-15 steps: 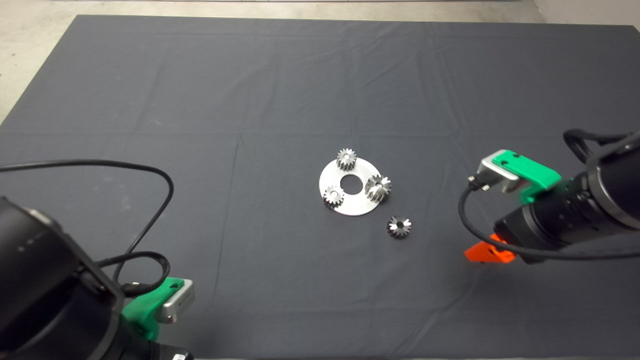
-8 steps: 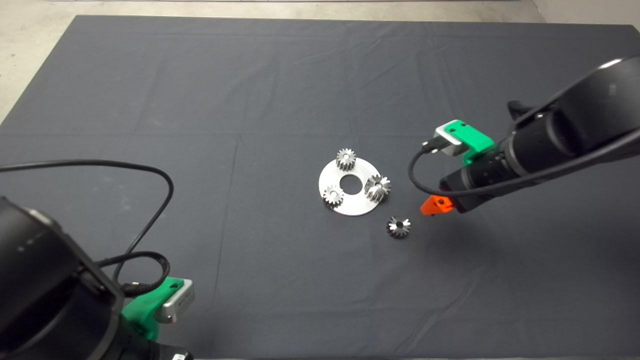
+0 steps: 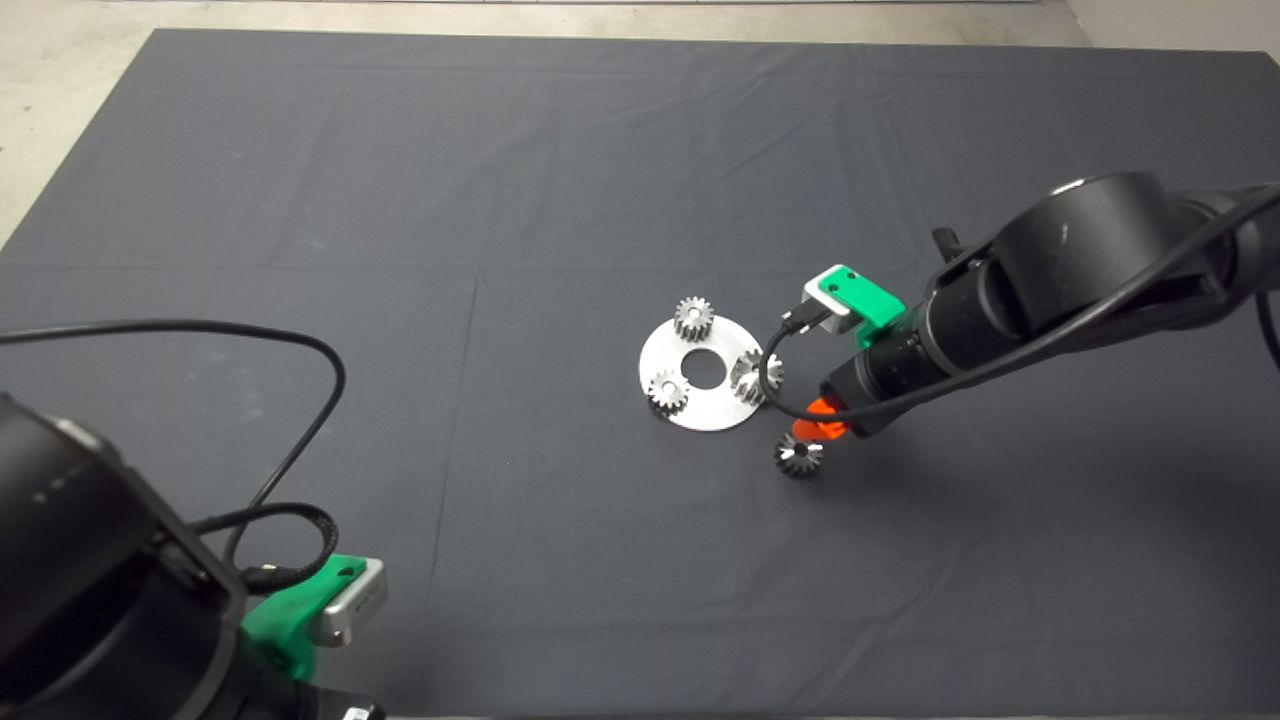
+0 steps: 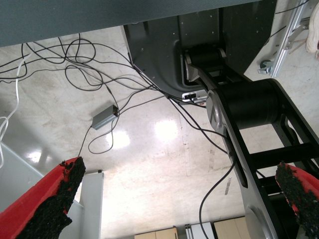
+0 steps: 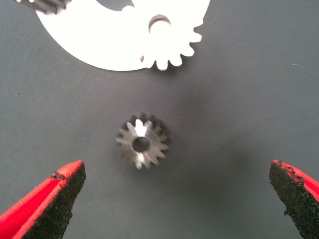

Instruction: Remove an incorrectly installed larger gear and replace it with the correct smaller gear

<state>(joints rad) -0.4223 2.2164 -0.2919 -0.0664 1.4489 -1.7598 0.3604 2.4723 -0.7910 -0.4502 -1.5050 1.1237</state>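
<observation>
The left gripper [image 3: 300, 625] sits parked at the near left edge of the mat [image 3: 400, 200], its fingers spread wide and holding nothing; its wrist camera looks off the table at floor and cables.

Further in, the right gripper [image 3: 815, 428] hangs just above the smaller gear [image 3: 798, 455], which lies flat and loose on the mat, just off the near right rim of the round steel plate [image 3: 700, 410]. In the right wrist view the gear [image 5: 142, 141] sits between the two widely parted red fingers [image 5: 47, 199], nearer one than the other, and neither touches it (nothing is held).

Beyond it, the larger gear [image 3: 752, 375] stands on the plate's right edge, its teeth overhanging the rim [image 5: 167, 42]. It is not yet removed, so hovering over the replacement first seems out of order, unless the arm is only passing over. Two more small gears [image 3: 692, 318] occupy the plate's far and left posts.
</observation>
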